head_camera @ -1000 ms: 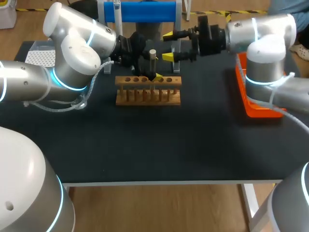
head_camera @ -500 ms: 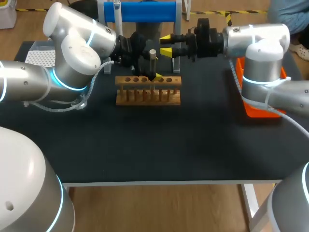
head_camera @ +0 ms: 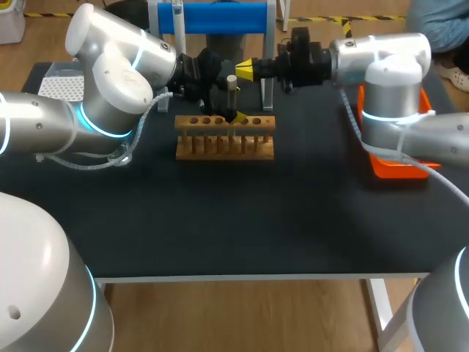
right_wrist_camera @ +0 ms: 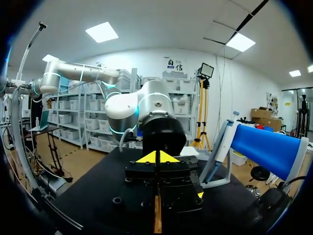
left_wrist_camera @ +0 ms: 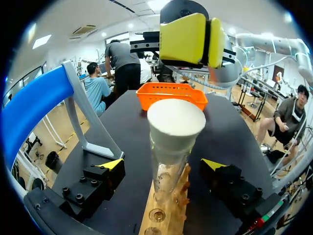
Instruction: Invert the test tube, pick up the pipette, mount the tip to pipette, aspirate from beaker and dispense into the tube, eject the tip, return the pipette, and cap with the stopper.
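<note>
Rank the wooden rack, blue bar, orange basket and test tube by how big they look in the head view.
1. wooden rack, with the blue bar close behind it
2. orange basket, unsure, since the right arm hides much of it
3. test tube, smallest

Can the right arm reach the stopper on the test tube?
Probably yes. The right gripper is close to the stopper, nothing between them; the left gripper, open, flanks the test tube lower down. But the right gripper is shut.
</note>
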